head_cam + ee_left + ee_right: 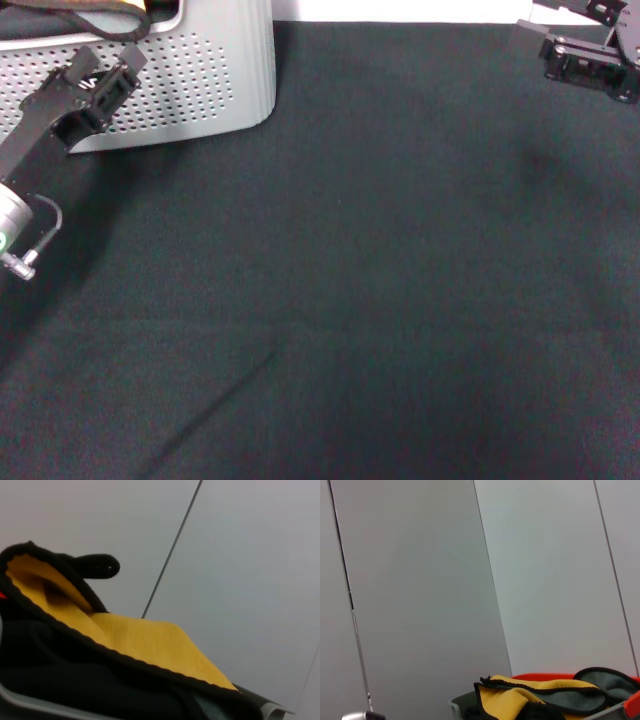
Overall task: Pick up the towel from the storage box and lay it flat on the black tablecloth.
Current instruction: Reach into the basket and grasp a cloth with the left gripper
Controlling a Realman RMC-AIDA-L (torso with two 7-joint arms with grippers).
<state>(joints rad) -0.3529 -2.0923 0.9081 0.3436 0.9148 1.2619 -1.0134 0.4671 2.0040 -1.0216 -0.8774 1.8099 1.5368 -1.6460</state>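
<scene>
The storage box (190, 75), light grey with perforated walls, stands at the far left of the black tablecloth (340, 300). The towel, yellow-orange with black edging, lies bunched in the box; it shows in the left wrist view (145, 640) and the right wrist view (517, 690). In the head view dark edging and a sliver of yellow show over the box rim. My left gripper (105, 68) is open and empty, just in front of the box's front wall. My right gripper (590, 60) hangs over the far right of the cloth, away from the box.
A grey cloth with black edging (605, 687) and a red-orange edge (545, 676) also sit in the box. The tablecloth ends at the far edge (400, 20) against a white wall. A faint crease (220, 400) runs across the near cloth.
</scene>
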